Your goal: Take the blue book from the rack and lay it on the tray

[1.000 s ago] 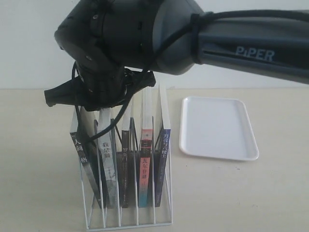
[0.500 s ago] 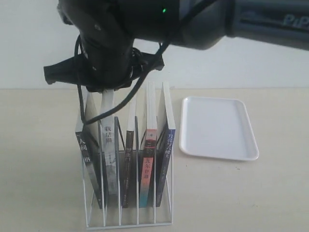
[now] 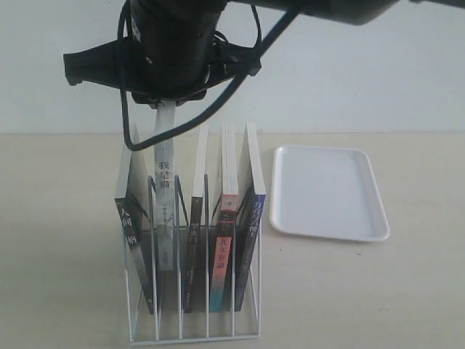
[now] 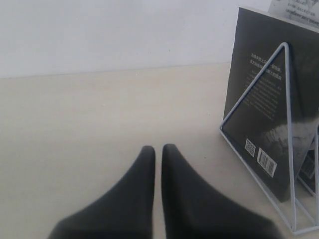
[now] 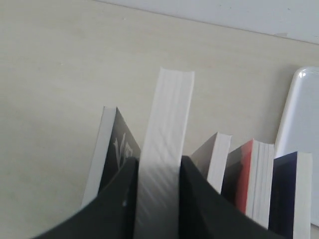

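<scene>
Above the rack [image 3: 196,339], the right gripper [image 5: 158,160] reaches in from the tray side. It is clamped on the top edge of a grey-spined book [image 3: 166,190] in the rack's second slot from the end away from the tray. One finger presses each cover, and the white page edge shows between them. This book stands higher than its neighbours, with its bottom edge off the rack's floor. It hangs upright, probably so that it slides between the wire dividers without snagging.

The blue book [image 3: 250,218] sits in the rack's end slot nearest the tray [image 3: 327,190], leaning a little against the wire. It is untouched and apart from the gripper. A red-spined book [image 3: 224,251] stands just beside it, one slot further into the rack. The tray lies flat on the table near that same end of the rack, within easy reach for laying a book down.

Off the rack's opposite end, the left gripper [image 4: 158,149] has its fingers closed together on nothing. It looks parked out of the way.

The book in the grip does not seem to be the one the task names. The next move likely calls for setting it back and taking hold in the end slot by the tray.
</scene>
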### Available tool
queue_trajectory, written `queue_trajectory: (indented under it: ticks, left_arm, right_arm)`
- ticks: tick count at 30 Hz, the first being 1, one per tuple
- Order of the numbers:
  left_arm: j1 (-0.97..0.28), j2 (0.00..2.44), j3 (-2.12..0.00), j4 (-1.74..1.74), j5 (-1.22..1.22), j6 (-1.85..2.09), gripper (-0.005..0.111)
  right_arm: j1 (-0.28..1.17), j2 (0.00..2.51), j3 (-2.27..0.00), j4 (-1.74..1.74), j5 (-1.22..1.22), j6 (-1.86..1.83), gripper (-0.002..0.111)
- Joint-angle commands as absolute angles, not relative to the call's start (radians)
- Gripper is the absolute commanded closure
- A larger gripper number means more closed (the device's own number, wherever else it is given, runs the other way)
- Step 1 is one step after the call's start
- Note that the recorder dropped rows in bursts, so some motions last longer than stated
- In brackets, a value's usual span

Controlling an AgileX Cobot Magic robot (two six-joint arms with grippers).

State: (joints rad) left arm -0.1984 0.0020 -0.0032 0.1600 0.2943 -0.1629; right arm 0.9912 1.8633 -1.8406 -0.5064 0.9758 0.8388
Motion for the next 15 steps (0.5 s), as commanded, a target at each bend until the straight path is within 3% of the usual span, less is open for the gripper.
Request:
queue_trajectory:
  ticks: [1, 15]
  left_arm:
    - [-0.195, 0.000, 0.000, 0.157, 0.293, -0.159, 0.103]
    - [-0.195, 0.000, 0.000, 0.157, 0.293, -0.159, 0.103]
  right_arm:
    - [0.989, 1.836, -1.872, -0.518, 0.959, 0.839, 0.108]
    - [1.009, 1.937, -1.872, -0.469, 0.981, 0.829, 0.108]
